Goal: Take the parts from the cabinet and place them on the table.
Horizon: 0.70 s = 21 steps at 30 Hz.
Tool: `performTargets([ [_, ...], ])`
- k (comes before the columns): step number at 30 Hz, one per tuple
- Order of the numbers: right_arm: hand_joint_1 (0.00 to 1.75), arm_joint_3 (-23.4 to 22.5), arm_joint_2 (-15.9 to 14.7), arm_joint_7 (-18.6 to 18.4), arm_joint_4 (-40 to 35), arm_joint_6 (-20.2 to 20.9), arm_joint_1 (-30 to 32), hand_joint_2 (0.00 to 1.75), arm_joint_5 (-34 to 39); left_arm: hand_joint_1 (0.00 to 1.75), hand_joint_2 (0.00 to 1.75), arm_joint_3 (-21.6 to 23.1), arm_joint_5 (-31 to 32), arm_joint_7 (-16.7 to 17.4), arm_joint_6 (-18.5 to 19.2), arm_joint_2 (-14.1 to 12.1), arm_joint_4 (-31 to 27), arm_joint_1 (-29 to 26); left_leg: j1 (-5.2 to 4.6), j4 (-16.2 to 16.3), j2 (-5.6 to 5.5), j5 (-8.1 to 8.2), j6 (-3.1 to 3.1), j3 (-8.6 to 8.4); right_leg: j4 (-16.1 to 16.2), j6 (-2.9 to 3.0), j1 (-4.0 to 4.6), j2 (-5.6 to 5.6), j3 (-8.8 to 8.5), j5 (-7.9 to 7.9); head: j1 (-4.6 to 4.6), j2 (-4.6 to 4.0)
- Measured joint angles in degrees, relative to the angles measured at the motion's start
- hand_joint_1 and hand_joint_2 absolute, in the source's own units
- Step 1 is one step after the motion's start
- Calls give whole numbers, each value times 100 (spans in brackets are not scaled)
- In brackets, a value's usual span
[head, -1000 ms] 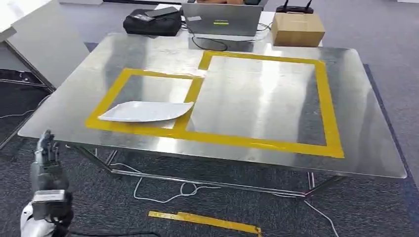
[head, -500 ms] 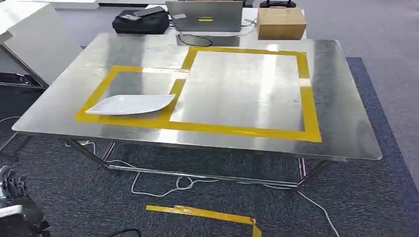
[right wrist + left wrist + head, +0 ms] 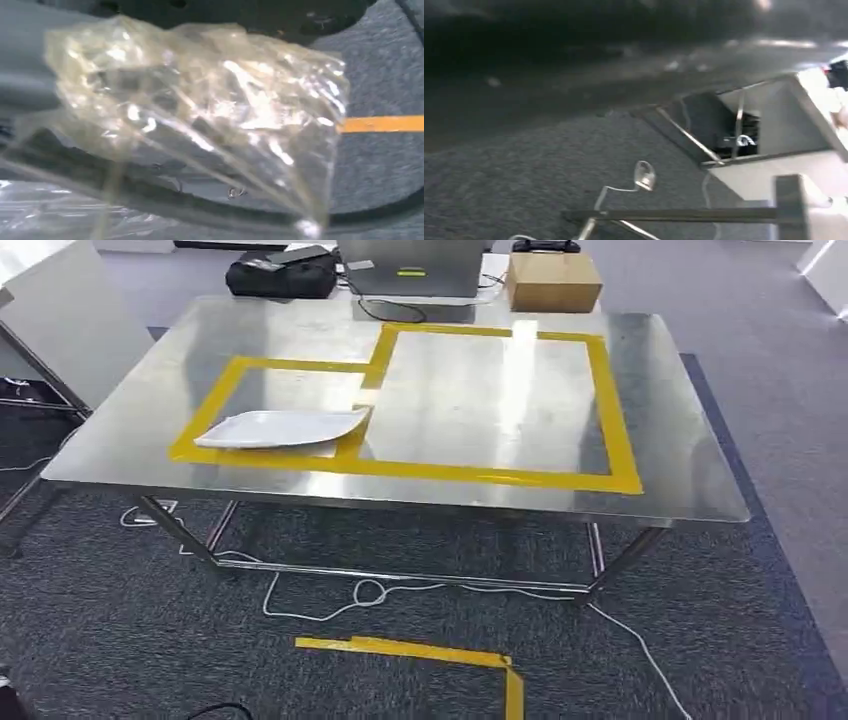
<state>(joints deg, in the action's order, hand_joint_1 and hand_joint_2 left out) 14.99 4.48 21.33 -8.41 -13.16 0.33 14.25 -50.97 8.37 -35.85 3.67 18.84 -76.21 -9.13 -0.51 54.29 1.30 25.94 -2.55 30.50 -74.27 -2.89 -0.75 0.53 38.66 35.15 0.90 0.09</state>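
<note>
Left to right: I could not tell how the robot's left hand was set. Its wrist camera gave a blurred look along the grey carpet [image 3: 524,170] to the steel legs under the desk [image 3: 660,420].

On the desktop, far ahead of both hands, a white tray [image 3: 280,428] lay in the smaller yellow-taped frame [image 3: 215,405]. The larger taped frame [image 3: 625,440] touched it on the right, with bare steel inside.

On the right, the part was a clear plastic bag [image 3: 200,110] with dim shapes inside. It hung directly in front of the right hand, off the carpet, low and well short of the desk edge. The film hid the fingers, so the hold could only be judged. Since the bag was clear of the floor, the hand looked closed on it, probably bunching its top. A strip of yellow floor tape [image 3: 385,123] lay on the carpet beyond the bag.

The step in hand looked like the carry to the desk, with the placing not yet done. To do it well, the robot would close in squarely on the near edge and stop before reaching. It would lift the bag well above the rim so the loose plastic does not catch on the steel. The bag would then go forward over a taped frame, though the scene did not show which one was meant. The bag should be lowered until its weight rests on the surface, and the fingers spread only then. Slack film swings and slips, so a slow, level move would suit it.
</note>
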Motion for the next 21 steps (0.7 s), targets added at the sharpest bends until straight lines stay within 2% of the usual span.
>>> performTargets([
  [1,0,0,0,0,0,0,4,0,0,0,0,-39,22,-2,0,2,41,24,-14,33,12,-56,2,108,139,16,10,-5,-186,-251,0,0],
  [2,0,0,0,0,0,0,6,0,4,0,0,-93,96,-2,-7,2,98,61,-24,65,15,-101,9,209,449,51,23,-6,-462,-475,2,0],
  [3,0,0,0,2,0,0,-1,0,13,0,0,-175,204,-2,-11,0,193,118,-32,95,15,-154,20,298,994,108,51,-14,-879,-560,0,0],
  [4,0,0,0,4,0,0,-16,0,17,0,0,-266,336,-2,-20,-4,320,176,-34,120,18,-192,38,320,1546,164,80,-46,-1315,-427,7,0],
  [5,0,0,0,15,-2,0,-39,0,22,0,0,-358,463,-2,-26,-17,454,216,-61,152,25,-233,65,358,2076,183,117,-76,-1670,-319,-7,0],
  [6,0,0,0,13,0,0,-45,0,33,0,0,-445,583,-2,-28,-26,585,243,-55,150,47,-301,85,381,2186,181,115,-71,-1649,-267,13,0],
  [8,0,2,0,17,0,59,-37,0,70,0,0,-667,849,-2,-22,-55,919,368,-39,137,57,-424,128,446,2192,210,131,-58,-1556,-322,2,0],
  [9,0,6,11,11,4,122,-9,0,83,0,0,-795,955,-2,-22,-102,1127,429,-41,143,29,-387,161,511,2244,275,59,-90,-1511,-420,-26,0],
  [10,0,7,9,4,4,155,-25,0,90,0,0,-881,1008,-2,-22,-122,1306,445,-34,230,-44,-136,222,555,2241,328,67,-85,-1490,-488,-13,0],
  [11,0,9,9,-7,4,181,-11,0,105,0,0,-953,1049,-2,-22,-158,1502,470,-5,518,-68,230,257,627,2224,359,64,-92,-1405,-542,2,0],
  [12,0,13,11,-7,4,199,1,0,111,0,0,-1005,1086,-2,-22,-177,1690,481,30,983,-73,563,295,725,2191,374,63,-90,-1317,-596,31,0],
  [13,0,24,9,-7,4,216,4,0,114,0,0,-1064,1163,-2,-22,-216,1902,516,63,1505,-78,813,331,844,2133,368,63,-90,-1215,-637,15,0],
  [14,0,26,9,-11,4,219,3,0,118,0,0,-1114,1245,-2,-30,-273,2110,564,87,1847,-78,901,357,899,2080,360,56,-92,-1120,-661,20,0],
  [15,0,28,9,-15,4,221,2,0,120,0,0,-1154,1337,-2,-44,-317,2331,601,118,1921,-78,857,380,853,2039,340,47,-93,-1024,-691,24,0],
  [16,0,33,11,-17,4,225,2,0,120,0,0,-1176,1422,-2,-48,-378,2513,629,146,1774,-78,720,407,697,1996,318,33,-91,-936,-718,31,0],
  [17,0,33,11,-24,4,236,4,0,125,0,0,-1195,1499,-4,-50,-407,2683,655,173,1399,-77,509,433,421,1929,296,6,-86,-858,-735,30,0],
  [18,0,35,11,-24,4,245,4,0,131,0,0,-1213,1564,-4,-61,-444,2838,671,205,866,-79,313,466,71,1866,282,-17,-75,-795,-739,30,0],
  [19,0,35,9,-24,4,258,3,0,136,0,0,-1215,1643,-4,-94,-470,3041,708,231,404,-127,384,522,-192,1802,234,-10,-64,-721,-743,41,0],
  [20,0,35,11,-24,4,260,-15,0,135,0,0,-1226,1699,-4,-131,-518,3187,742,188,297,-194,388,475,-234,1733,191,9,-60,-652,-759,61,0],
  [21,0,37,11,-22,4,264,-11,0,140,0,0,-1244,1763,-4,-175,-544,3343,769,199,304,-188,411,423,-209,1722,144,16,-54,-624,-799,55,0],
])
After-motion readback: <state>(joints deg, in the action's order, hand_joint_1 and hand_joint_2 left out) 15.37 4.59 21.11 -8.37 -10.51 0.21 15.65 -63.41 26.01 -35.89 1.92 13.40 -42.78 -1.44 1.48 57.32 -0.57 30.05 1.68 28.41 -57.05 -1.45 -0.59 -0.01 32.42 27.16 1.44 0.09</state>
